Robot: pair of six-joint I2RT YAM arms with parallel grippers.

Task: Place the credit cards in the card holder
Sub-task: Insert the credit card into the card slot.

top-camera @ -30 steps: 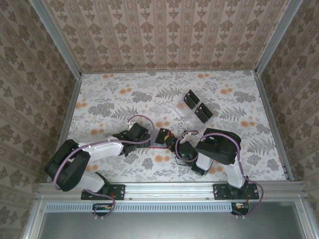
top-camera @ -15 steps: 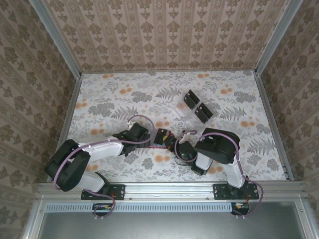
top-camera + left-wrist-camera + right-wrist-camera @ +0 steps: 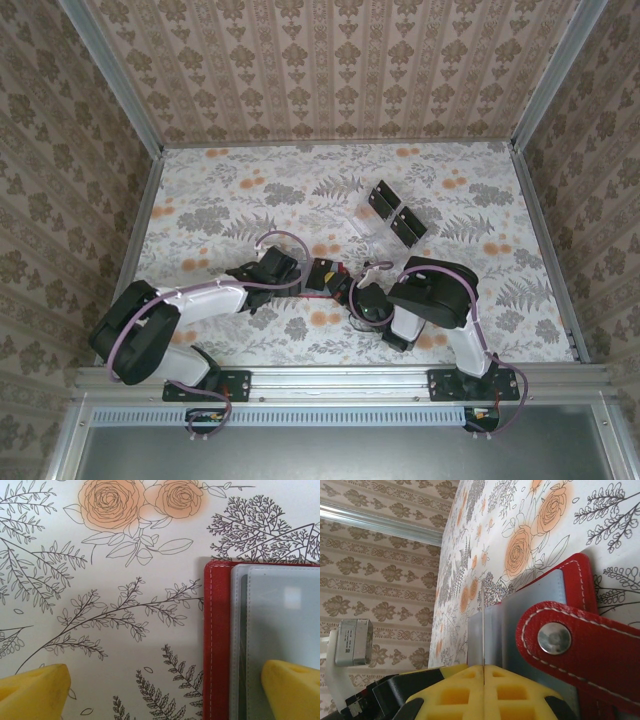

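Note:
The red card holder (image 3: pixel 325 272) lies open on the table between my two grippers. In the left wrist view its red stitched edge (image 3: pixel 216 630) and grey pockets fill the right side. My left gripper (image 3: pixel 165 695) is open, one finger above bare table, the other above a pocket. My right gripper (image 3: pixel 484 667) is shut on a credit card (image 3: pixel 483 625), seen edge-on as a thin pale line, standing against the holder's grey pockets (image 3: pixel 520 615). The red closure tab (image 3: pixel 570 645) with its metal snap lies just to the right. Two more black credit cards (image 3: pixel 383 198) (image 3: pixel 408 225) lie further back.
A clear plastic tray (image 3: pixel 368 228) sits under and beside the two spare cards, behind the right arm (image 3: pixel 435 295). Patterned walls enclose the table on three sides. The left arm (image 3: pixel 200 300) lies low across the front left.
The right arm has edged slightly left toward the card holder. The left arm has stayed where it was.

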